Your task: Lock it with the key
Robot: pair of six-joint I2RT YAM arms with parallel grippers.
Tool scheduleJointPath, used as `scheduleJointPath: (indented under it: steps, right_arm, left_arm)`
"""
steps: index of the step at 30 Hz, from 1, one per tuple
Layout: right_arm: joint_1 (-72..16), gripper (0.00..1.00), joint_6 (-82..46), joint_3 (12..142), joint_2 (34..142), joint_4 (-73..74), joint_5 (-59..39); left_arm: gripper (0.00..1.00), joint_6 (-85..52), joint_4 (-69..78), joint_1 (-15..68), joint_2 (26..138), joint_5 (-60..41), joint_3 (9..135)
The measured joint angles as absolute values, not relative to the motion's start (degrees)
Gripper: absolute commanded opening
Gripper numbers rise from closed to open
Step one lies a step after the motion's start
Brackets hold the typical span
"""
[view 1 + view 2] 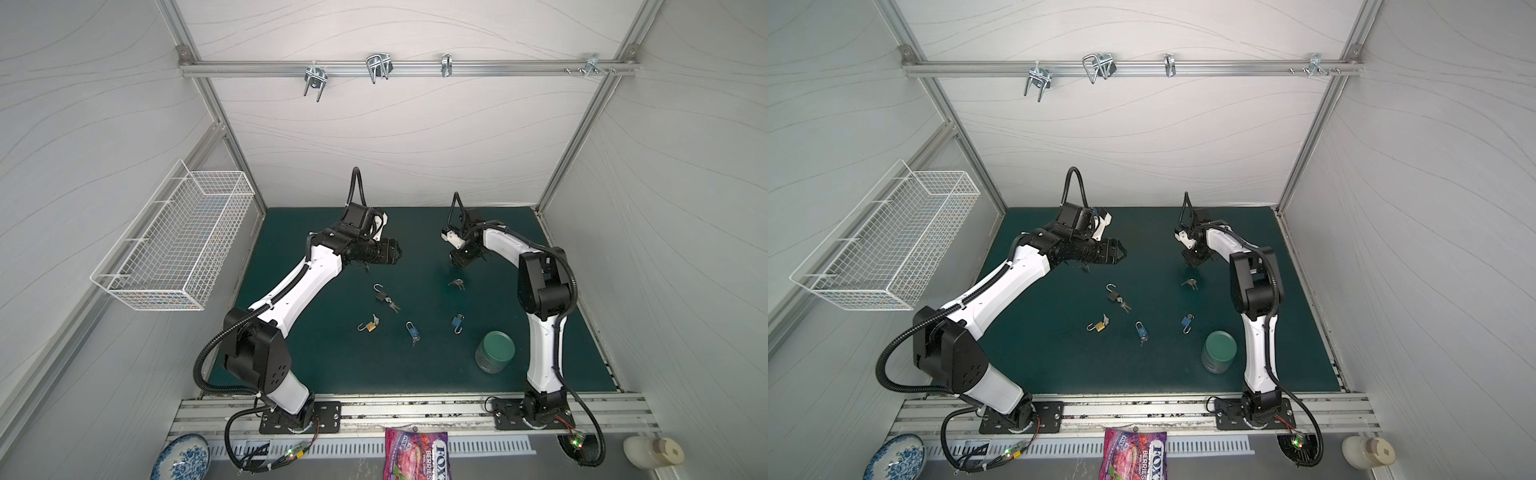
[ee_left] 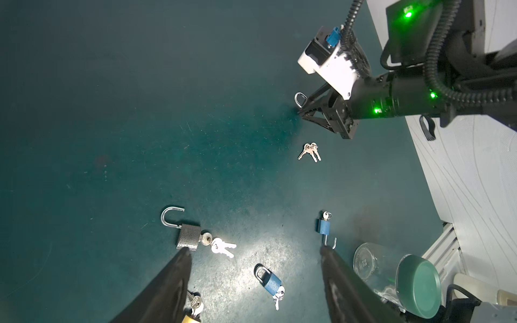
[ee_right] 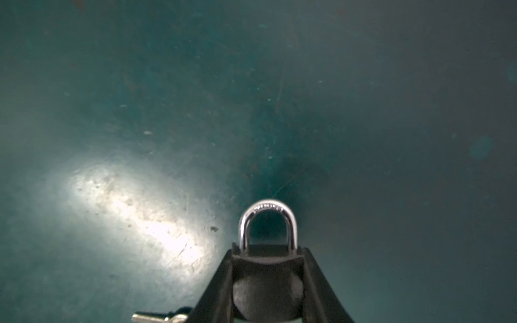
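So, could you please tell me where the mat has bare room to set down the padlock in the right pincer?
Widest: the far mat by the back wall, between the left pincer and right pincer. The near strip left of the jar is bare. The middle is crowded: black padlock, brass padlock, shut blue padlock, open blue padlock, loose keys.

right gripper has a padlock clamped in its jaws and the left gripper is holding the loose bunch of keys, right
Not quite. The left gripper is open and empty; the loose bunch of keys lies on the mat, as the left wrist view shows. The right gripper does have a padlock clamped in its jaws.
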State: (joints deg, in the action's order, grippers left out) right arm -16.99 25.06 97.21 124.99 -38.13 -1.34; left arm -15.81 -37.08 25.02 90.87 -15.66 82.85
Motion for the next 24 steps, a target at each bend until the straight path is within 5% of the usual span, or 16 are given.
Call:
scheduleJointPath:
  steps: [9,18,24]
  right_arm:
    - [-16.97,0.07,25.58,100.99,128.4,-40.93,-1.41]
    - [-16.95,0.48,25.52,103.24,129.71,-42.28,-1.54]
    - [-16.95,0.53,24.43,103.28,129.43,-42.48,-1.58]
  left_arm:
    - [0.73,-15.84,-37.1,24.56,91.11,-16.73,82.94]
    - [0.74,-15.86,-37.41,24.36,92.05,-16.43,83.64]
    - [0.74,-16.03,-38.09,24.36,92.51,-13.43,83.88]
